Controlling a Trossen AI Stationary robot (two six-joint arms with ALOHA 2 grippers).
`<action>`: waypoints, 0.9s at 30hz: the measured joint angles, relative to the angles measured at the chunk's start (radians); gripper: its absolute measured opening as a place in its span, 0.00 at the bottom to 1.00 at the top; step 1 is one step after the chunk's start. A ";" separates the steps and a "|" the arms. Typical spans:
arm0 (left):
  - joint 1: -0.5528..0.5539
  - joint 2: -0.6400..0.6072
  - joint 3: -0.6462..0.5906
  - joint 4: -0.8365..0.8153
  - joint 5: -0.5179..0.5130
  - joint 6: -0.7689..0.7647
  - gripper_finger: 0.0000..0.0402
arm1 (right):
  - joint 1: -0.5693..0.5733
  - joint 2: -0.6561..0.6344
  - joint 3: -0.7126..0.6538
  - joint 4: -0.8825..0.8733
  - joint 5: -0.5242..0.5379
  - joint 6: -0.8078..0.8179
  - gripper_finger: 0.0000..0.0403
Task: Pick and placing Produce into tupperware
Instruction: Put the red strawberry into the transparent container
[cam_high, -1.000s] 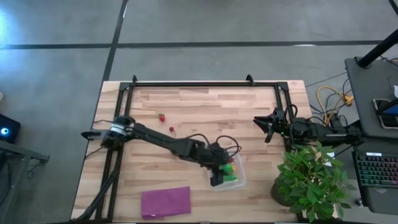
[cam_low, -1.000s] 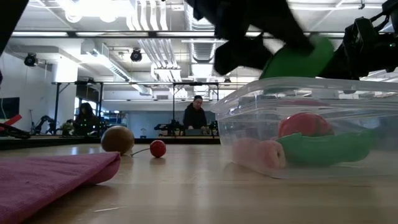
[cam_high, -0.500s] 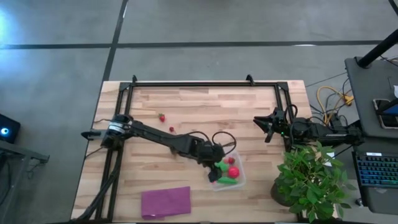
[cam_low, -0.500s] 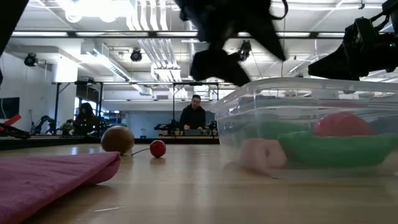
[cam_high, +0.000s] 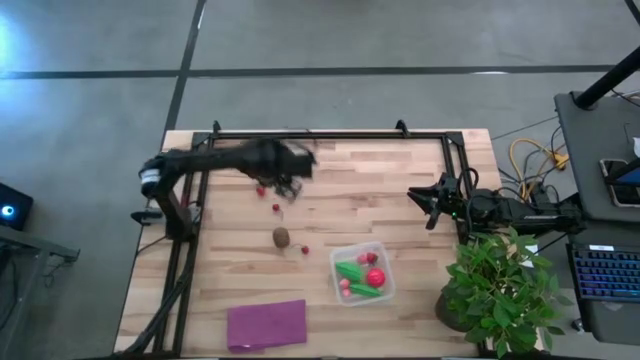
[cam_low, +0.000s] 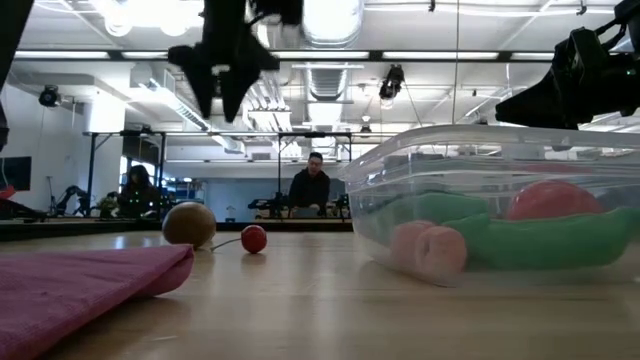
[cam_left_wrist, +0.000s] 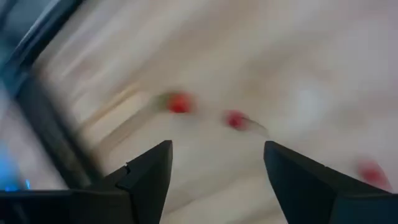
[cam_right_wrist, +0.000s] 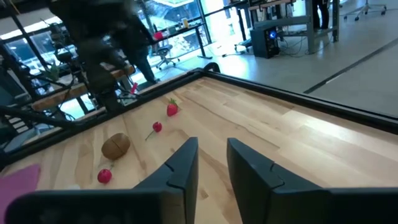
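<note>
Pale wooden bench (cam_high: 330, 170) in a lit workshop; clear square plastic tupperware (cam_high: 362, 273) holds green, red, pink produce. Left claw (cam_left_wrist: 214, 168) gapes empty; right claw (cam_right_wrist: 211, 158) slightly open, empty.

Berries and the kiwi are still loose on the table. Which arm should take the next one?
Left. Its gripper hangs open by the far red berries, with the kiwi close by. The right gripper sits slightly open at the right edge, farther off.

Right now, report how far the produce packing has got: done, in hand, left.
Done: two green pieces, a red ball and a pink piece lie in the tupperware.
In hand: the left gripper, open and empty, is over the berries at the far left.
Left: the kiwi and several small red berries on the table. The right gripper waits slightly open at the right edge.
</note>
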 joint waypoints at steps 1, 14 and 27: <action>0.045 -0.013 -0.025 -0.001 -0.005 -0.057 0.59 | 0.000 0.000 0.000 0.000 0.000 0.000 0.19; 0.300 -0.048 -0.401 0.373 0.165 -0.059 0.59 | 0.000 0.000 0.000 0.000 0.000 0.000 0.20; 0.331 -0.092 -0.665 0.661 0.207 -0.241 0.59 | 0.000 0.000 0.000 0.000 0.000 0.000 0.18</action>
